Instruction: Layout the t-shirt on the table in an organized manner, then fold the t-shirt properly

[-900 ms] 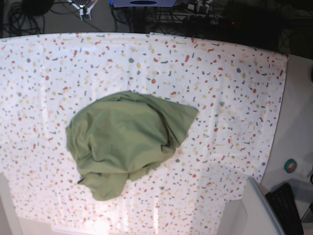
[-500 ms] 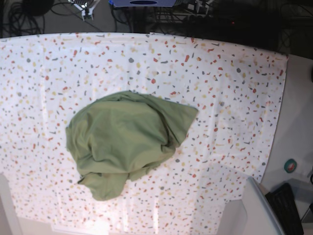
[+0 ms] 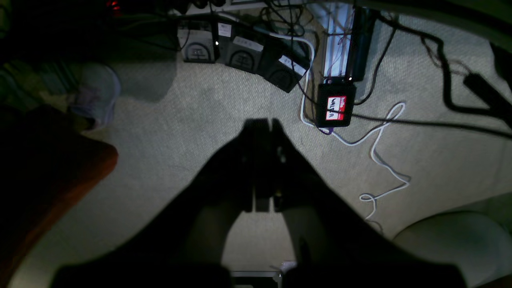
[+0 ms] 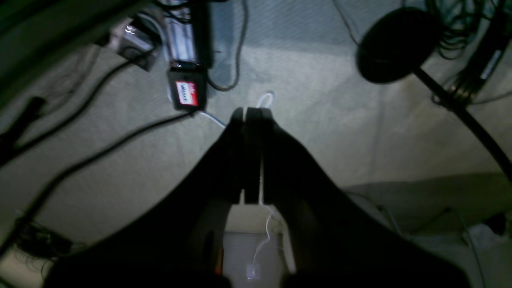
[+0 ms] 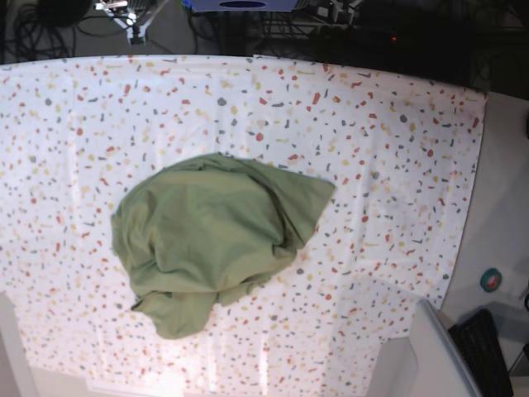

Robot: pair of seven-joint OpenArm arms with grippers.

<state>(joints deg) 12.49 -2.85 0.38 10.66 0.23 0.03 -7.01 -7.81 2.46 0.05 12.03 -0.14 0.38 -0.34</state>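
1. Both grippers are away from the table: the left gripper (image 3: 262, 124) and the right gripper (image 4: 252, 114) each show as a dark pair of fingers pressed together, closed on nothing, over a grey carpet floor (image 3: 180, 132).
2. Both grippers appear only in part at the top edge of the base view, beyond the table, so both are well apart from the olive-green soft cotton t-shirt (image 5: 211, 240).
3. That t-shirt lies crumpled in a rounded heap near the middle of the white table cloth with red, orange and grey flecks (image 5: 397, 141).
4. A black box with a red and white label (image 3: 335, 105) lies on the carpet; its handwriting is too blurred to read.
5. Both wrist cameras look down past the fingers at the floor with black cables (image 4: 100, 148).
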